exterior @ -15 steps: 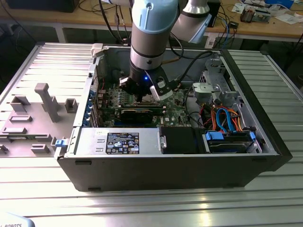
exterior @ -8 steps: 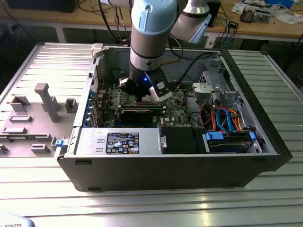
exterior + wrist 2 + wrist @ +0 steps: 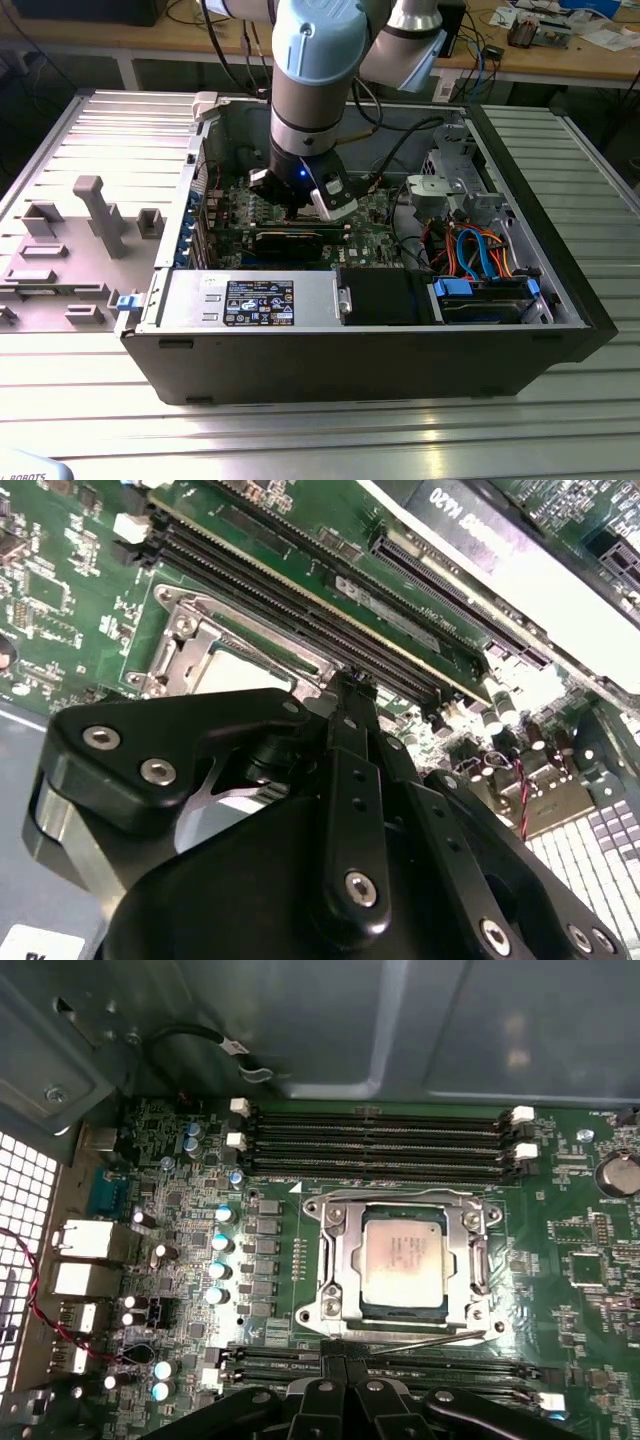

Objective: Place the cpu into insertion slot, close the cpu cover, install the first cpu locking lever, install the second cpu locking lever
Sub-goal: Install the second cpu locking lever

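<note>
Motherboard [image 3: 180, 1220] green, inside open case [image 3: 560, 300] on ribbed metal table [image 3: 90, 130]; fingers [image 3: 345, 1370] together, empty.

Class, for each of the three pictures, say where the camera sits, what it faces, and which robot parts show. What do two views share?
Exterior view: off the arm, above the open black computer case; the pale blue arm reaches in.
First wrist view: on the arm, facing the silvery-grey square cpu under its grey windowed cpu cover; gripper at the edge.
Second wrist view: behind the black gripper.
Both wrist views share the long black memory slots.
</note>
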Controlling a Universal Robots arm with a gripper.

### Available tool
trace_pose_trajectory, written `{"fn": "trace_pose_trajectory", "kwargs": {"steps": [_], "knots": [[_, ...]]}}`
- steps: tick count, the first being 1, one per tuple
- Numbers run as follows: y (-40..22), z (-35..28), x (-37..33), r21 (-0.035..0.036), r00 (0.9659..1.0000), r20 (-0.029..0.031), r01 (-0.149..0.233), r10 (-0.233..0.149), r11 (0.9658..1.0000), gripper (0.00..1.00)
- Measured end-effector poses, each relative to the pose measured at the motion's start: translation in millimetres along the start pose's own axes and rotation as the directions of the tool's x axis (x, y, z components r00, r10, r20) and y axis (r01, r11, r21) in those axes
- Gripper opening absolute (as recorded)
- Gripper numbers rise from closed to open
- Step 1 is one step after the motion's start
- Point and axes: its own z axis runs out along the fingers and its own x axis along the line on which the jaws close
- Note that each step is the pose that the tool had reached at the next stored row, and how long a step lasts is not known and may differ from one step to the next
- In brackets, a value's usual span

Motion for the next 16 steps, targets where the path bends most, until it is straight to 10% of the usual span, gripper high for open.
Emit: {"fn": "trace_pose_trajectory", "kwargs": {"steps": [16], "knots": [[-3.8, 17.4, 11.4, -0.0241, 0.9977, 0.0173, -0.065, 0.066, 0.9976, 0.11]]}}
